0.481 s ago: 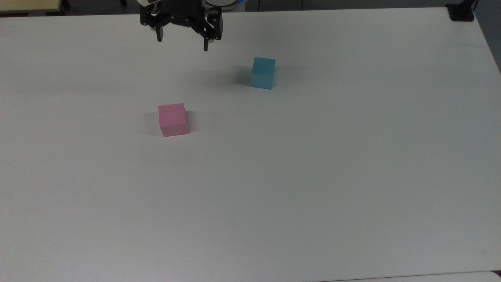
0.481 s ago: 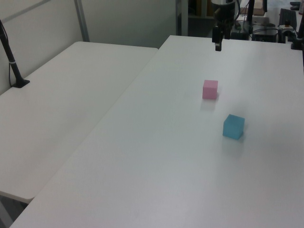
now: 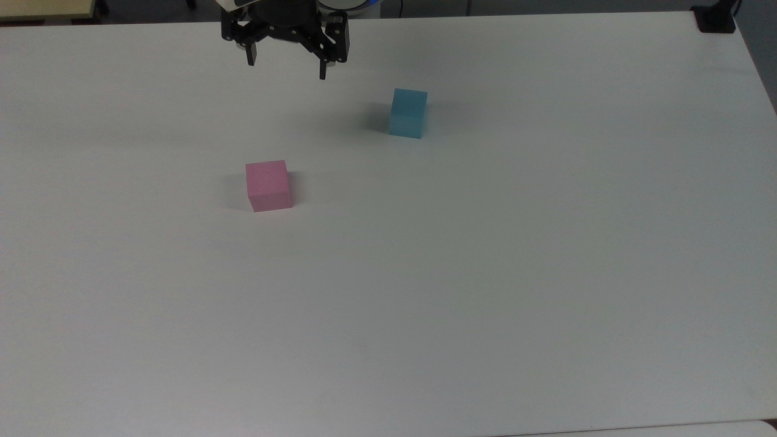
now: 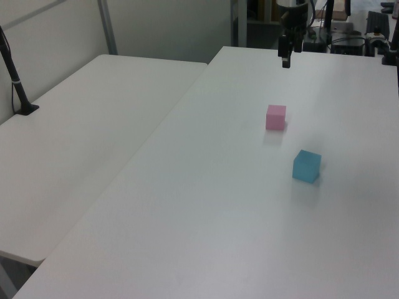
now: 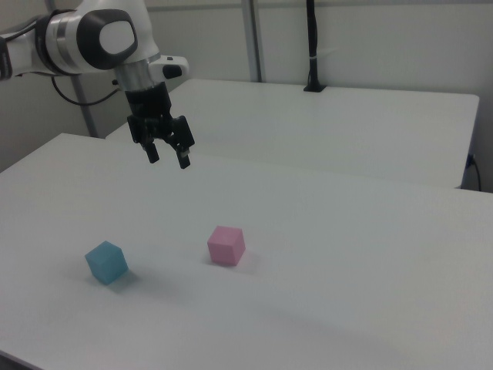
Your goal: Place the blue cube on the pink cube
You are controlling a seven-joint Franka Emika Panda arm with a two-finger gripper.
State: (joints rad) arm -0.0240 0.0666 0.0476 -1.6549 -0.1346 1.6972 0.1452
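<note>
Big white tabletop (image 3: 485,273) takes up most of the scene. The robot arm (image 5: 92,38) hangs over the tabletop's far edge in the top view, with its gripper (image 3: 285,64) up in the air, fingers spread wide and holding nothing. The blue cube (image 3: 408,113) sits flat on the tabletop, toward that far edge, well apart from the gripper. The pink cube (image 3: 268,185) rests nearer the middle, clear of the blue one, not touching it.

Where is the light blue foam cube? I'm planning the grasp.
In the top view, the light blue foam cube sits on the white table, up-right of the pink foam cube.
</note>
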